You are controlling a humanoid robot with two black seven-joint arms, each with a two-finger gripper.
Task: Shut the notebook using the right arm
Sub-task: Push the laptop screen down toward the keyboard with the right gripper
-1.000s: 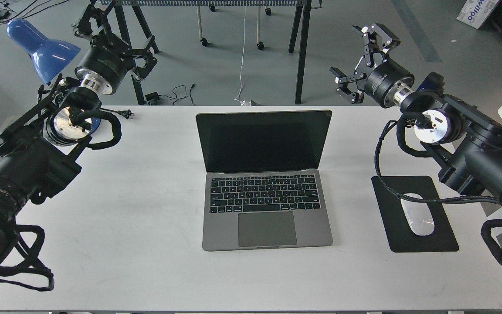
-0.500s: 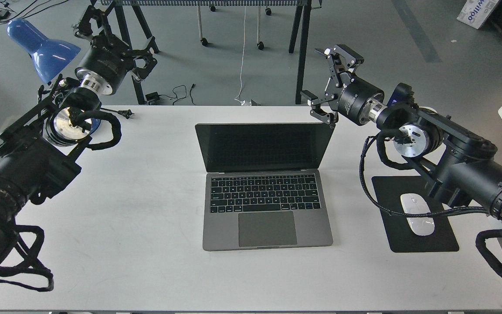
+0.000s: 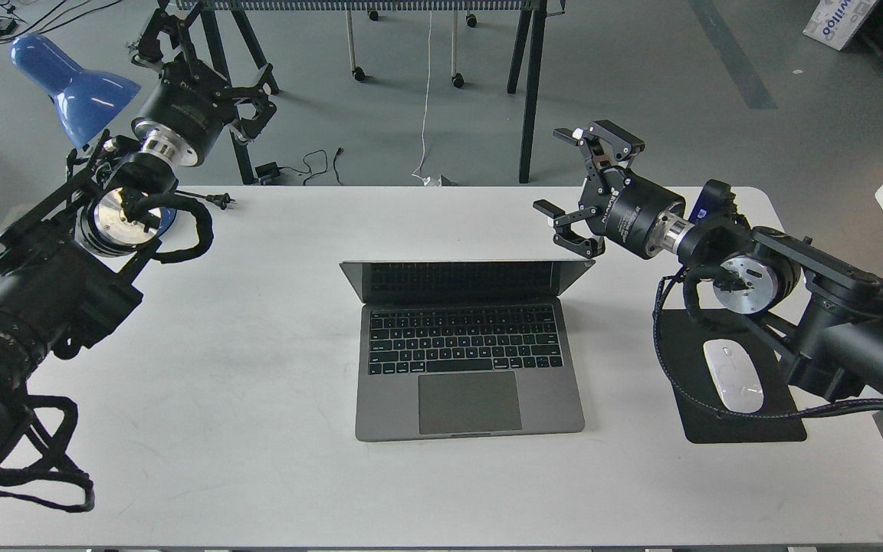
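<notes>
The space-grey notebook lies in the middle of the white table, keyboard and trackpad showing. Its black screen stands about upright. My right gripper is open and empty, its lower finger just above the screen's top right corner. My left gripper is raised at the far left, beyond the table's back edge, away from the notebook; its fingers are spread and it holds nothing.
A black mouse pad with a white mouse lies right of the notebook, under my right arm. A blue lamp stands at the back left. A plug and cable lie near the table's back left edge.
My right gripper has moved left and down to the screen's top right corner. The screen has tipped forward from leaning back to about upright. The left arm has not moved.
</notes>
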